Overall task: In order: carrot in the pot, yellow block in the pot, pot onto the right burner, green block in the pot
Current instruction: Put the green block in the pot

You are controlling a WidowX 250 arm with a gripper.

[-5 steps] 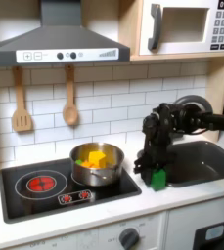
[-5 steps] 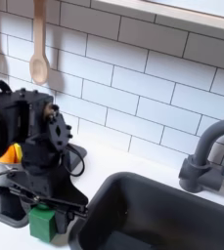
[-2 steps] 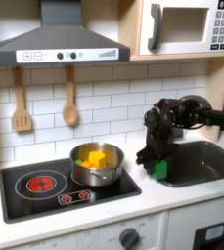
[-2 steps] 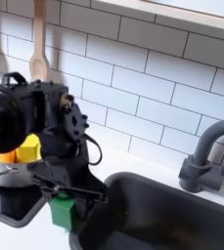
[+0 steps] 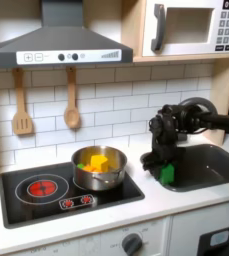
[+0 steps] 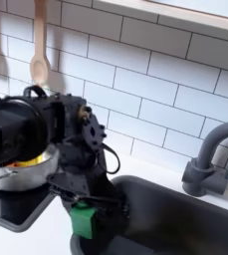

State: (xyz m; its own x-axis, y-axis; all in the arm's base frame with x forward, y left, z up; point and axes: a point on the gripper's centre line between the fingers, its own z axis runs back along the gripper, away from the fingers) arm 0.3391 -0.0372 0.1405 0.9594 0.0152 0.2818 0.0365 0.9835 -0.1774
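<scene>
Small bright green chunky block (image 6: 85, 220) half covered by black gripper (image 6: 83, 202) near bottom centre; round shiny steel pot (image 6: 16, 170) mostly hidden behind arm, middle left, second exterior view.

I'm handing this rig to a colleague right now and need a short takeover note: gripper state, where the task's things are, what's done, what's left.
Gripper: shut on the small bright green block, held just above the counter at the sink's edge, to the pot's right in the first exterior view.
Round shiny steel pot: sits on the black cooktop's burner that is on the first exterior view's right.
Small yellow block: inside the pot.
Orange toy carrot: appears to lie in the pot beside the yellow block.
Done: carrot and yellow block in, pot on that burner.
Left: carry the green block over the pot and release it.
</scene>
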